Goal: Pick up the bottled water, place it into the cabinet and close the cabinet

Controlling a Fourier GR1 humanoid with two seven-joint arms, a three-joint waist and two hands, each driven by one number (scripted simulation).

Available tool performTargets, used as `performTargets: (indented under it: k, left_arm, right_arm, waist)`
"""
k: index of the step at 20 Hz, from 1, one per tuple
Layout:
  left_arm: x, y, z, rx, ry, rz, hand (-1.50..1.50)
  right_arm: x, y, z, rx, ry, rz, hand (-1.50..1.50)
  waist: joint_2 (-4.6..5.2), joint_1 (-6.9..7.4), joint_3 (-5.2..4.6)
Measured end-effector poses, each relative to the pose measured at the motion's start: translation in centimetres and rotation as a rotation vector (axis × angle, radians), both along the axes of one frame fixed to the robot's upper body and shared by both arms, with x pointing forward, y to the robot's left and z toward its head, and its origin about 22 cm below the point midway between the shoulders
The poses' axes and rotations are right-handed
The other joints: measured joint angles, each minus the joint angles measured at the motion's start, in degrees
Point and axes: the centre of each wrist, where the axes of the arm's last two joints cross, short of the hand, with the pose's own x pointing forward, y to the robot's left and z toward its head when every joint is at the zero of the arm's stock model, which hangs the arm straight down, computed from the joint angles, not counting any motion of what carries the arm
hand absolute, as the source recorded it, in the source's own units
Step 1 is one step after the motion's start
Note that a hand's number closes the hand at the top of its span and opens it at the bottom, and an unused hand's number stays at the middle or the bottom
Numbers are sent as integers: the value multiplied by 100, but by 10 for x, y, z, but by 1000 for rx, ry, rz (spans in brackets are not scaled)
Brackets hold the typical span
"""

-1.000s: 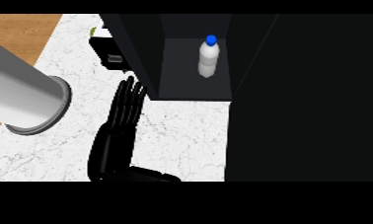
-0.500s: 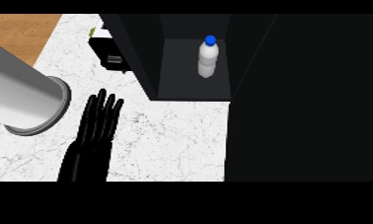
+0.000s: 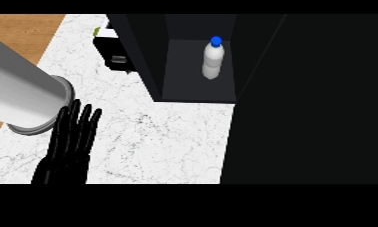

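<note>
left hand (image 3: 68,143): fingers straight, holds nothing, over counter (image 3: 170,136) | bottled water (image 3: 212,60): upright inside cabinet (image 3: 199,88), up-right of hand | handling: likely light, smooth, tippy; grasp mid-body | door unclosed

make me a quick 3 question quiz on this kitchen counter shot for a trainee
1. True or false: the bottled water stands upright inside the cabinet.
2. What colour is the bottle's cap? A red, B blue, C green.
3. Fill in: the one hand in view has straight fingers and holds ____.

Key: 1 true. 2 B. 3 nothing; it lies over the marble counter, beside the grey cylinder, apart from the bottle.
</note>
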Motion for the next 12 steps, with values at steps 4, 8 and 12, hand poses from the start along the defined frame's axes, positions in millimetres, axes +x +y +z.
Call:
performTargets:
  k: [4,8,12]
  left_arm:
    - [-5,13,-1,3,7,1,-150]
    - [-9,23,1,0,0,6,-150]
    - [-14,33,1,-1,1,4,-150]
  right_arm:
    - [10,9,8,-30,-56,42,150]
    - [18,23,17,-61,-113,101,150]
    - [23,35,23,-119,-153,150,150]
  waist:
    - [-15,32,-14]
    - [-12,64,-18]
    - [2,82,-19]
